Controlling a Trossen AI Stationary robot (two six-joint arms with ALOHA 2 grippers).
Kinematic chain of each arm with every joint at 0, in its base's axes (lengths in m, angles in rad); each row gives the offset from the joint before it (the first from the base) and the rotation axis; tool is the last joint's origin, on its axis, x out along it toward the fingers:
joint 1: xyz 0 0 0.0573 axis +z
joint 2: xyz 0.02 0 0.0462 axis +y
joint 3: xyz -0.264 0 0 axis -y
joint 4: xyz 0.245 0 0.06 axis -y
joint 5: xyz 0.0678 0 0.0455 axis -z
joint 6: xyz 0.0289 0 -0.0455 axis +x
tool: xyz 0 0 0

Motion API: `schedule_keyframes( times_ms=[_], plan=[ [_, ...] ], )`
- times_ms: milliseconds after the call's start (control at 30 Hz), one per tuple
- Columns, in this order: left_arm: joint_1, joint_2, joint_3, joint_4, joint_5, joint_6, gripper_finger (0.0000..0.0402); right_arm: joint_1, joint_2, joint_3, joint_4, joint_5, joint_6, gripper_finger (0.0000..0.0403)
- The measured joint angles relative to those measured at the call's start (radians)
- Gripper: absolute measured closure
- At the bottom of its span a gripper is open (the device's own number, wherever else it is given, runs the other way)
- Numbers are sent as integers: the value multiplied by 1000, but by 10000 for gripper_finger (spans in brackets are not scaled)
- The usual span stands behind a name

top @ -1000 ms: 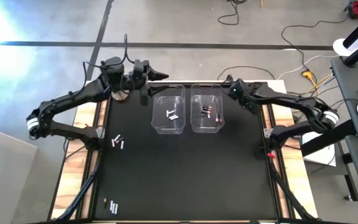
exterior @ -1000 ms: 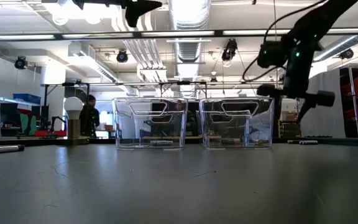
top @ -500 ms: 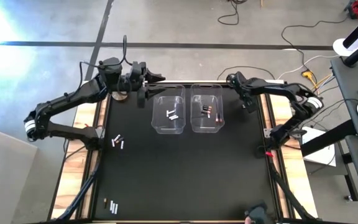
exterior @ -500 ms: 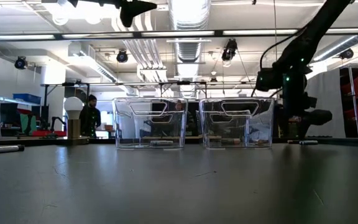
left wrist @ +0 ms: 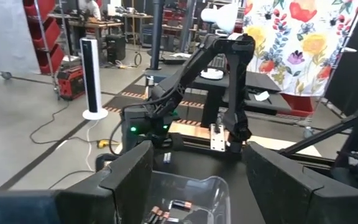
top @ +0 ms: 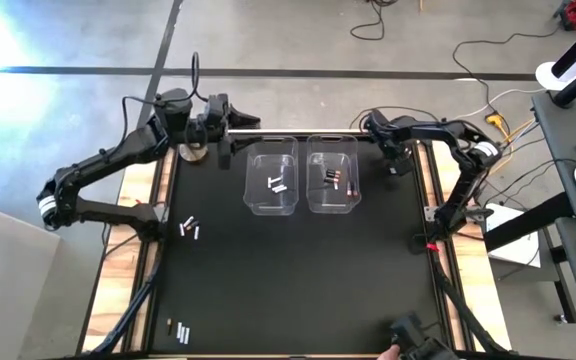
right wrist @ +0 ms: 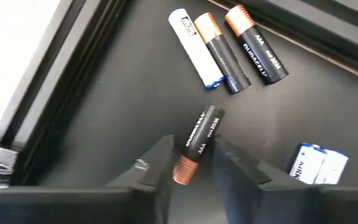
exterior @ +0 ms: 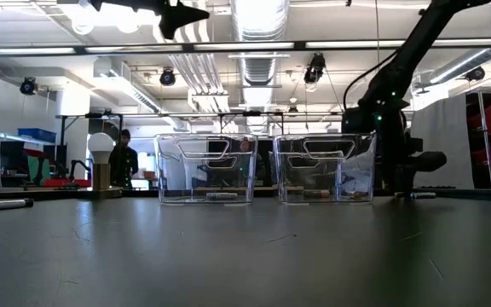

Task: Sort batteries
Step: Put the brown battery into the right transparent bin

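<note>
Closing right gripper on dark battery at table's far right edge, beside right bin; fingers narrowed around it, grip not yet certain. Squeezing at a slant across middle, not yet lifting, avoiding neighbouring batteries. Left gripper wide open, empty, hovering far left.

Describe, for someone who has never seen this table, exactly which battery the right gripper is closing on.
Start at the black table and go to its far right corner, just beyond the right-hand clear bin. There the right gripper has come down over a loose cluster of batteries. Its target is the dark, copper-ended battery between the fingers, lying apart from the white battery and two dark ones lying side by side.
</note>
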Motion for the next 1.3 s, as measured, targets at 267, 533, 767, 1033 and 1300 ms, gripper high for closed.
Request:
schedule_keyframes(
  times_ms=[267,533,767,1033,1300],
  plan=[
    [42,-8,0,-41,0,8,170,2,15,5,-2,-2,-35,379],
    [59,-12,0,-69,0,8,170,3,-164,11,16,53,-218,368],
    [59,-11,0,-71,0,8,170,63,-364,46,84,92,-528,377],
    [59,9,0,-70,-1,5,170,245,-424,174,131,-144,-1247,378],
    [59,42,0,-68,-1,-6,170,428,-343,224,122,-463,-1741,379]
  ],
)
